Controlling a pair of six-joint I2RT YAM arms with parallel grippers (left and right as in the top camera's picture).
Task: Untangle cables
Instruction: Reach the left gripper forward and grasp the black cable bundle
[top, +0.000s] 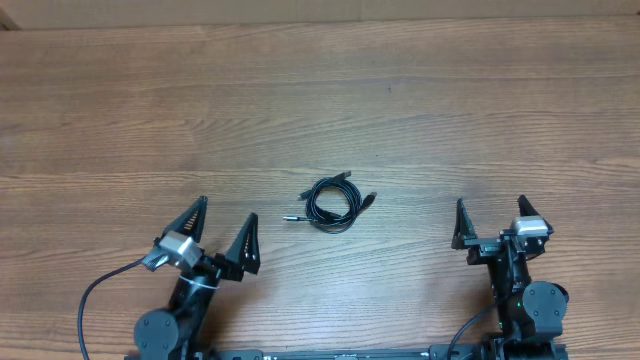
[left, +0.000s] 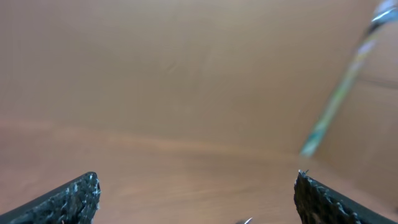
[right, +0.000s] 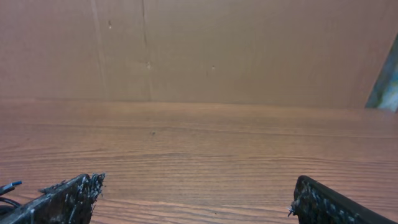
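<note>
The cables (top: 333, 201) lie as one small coiled black bundle near the middle of the wooden table (top: 320, 100), with silvery plug ends sticking out at its left and right. My left gripper (top: 227, 213) stands open at the near left, well short of the bundle. My right gripper (top: 490, 205) stands open at the near right, also apart from it. In the left wrist view the gripper (left: 198, 180) has only blurred bare wood between its fingers. In the right wrist view the gripper (right: 196, 186) is empty, and a bit of black cable (right: 7, 188) shows at the far left edge.
A cardboard wall (right: 199, 50) rises behind the table's far edge in the right wrist view. A blurred pale bluish strip (left: 339, 93) crosses the upper right of the left wrist view. Thick black arm cables (top: 95, 290) run off near the robot bases.
</note>
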